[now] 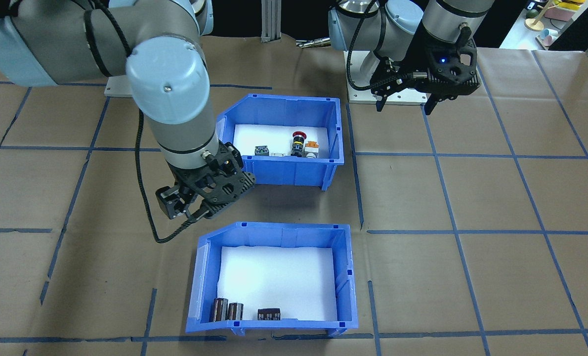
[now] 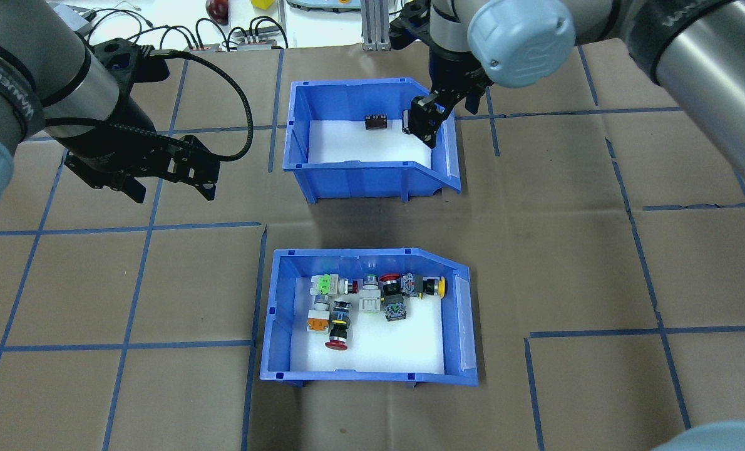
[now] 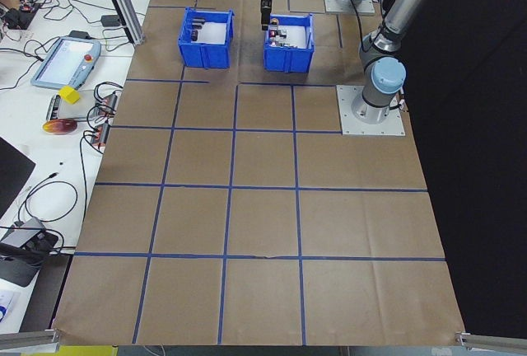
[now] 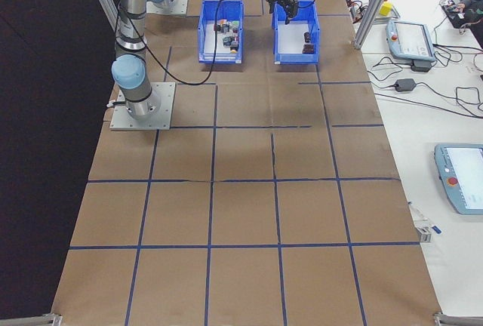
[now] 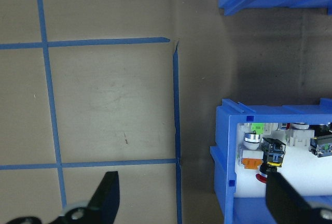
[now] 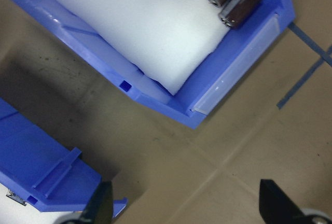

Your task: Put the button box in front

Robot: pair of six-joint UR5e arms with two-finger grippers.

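The button box (image 2: 273, 313) is a blue white-lined bin holding several small colourful switches; it stands on the near side of the table, close to the robot's base (image 1: 299, 170). My left gripper (image 2: 171, 188) hangs open and empty over bare paper to the box's left; in the left wrist view the box (image 5: 223, 182) sits at the lower right, under the right fingertip (image 5: 285, 198). My right gripper (image 1: 190, 210) hovers open and empty over the gap between the two bins, beside an end of the box (image 6: 41, 162).
An identical blue bin (image 2: 360, 175) with dark brown cylinders (image 6: 233, 6) stands on the far side, in line with the button box. Brown paper with blue tape lines covers the table (image 2: 598, 250). Cables and teach pendants lie on the side benches.
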